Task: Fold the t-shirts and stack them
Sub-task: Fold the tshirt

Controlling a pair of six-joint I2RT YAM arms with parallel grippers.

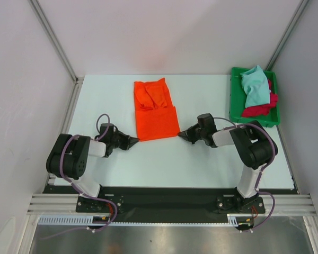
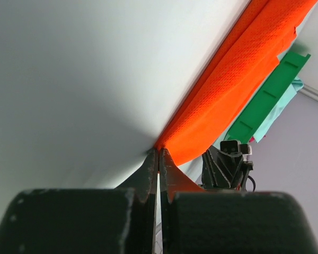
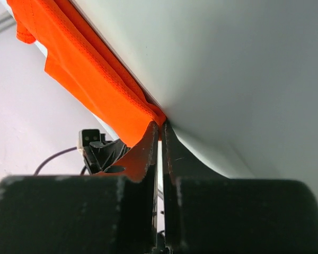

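Observation:
The bright orange t-shirt (image 1: 155, 110) lies in the middle of the white table (image 1: 201, 164), its far half bunched and folded over itself. Low at its near left corner, my left gripper (image 1: 136, 141) is shut, pinching the hem; in the left wrist view its tips (image 2: 159, 153) meet on the orange cloth (image 2: 238, 79). At the near right corner my right gripper (image 1: 181, 135) is likewise shut on the hem, and the right wrist view has its tips (image 3: 160, 124) closed on the orange edge (image 3: 90, 74). The light teal t-shirt (image 1: 254, 87) and the crimson red t-shirt (image 1: 259, 108) lie crumpled in the tray.
A green plastic tray (image 1: 233, 98) stands at the back right corner of the table. White walls with metal posts close in the left, back and right sides. The arms' bases sit on a black rail (image 1: 164, 201) at the near edge.

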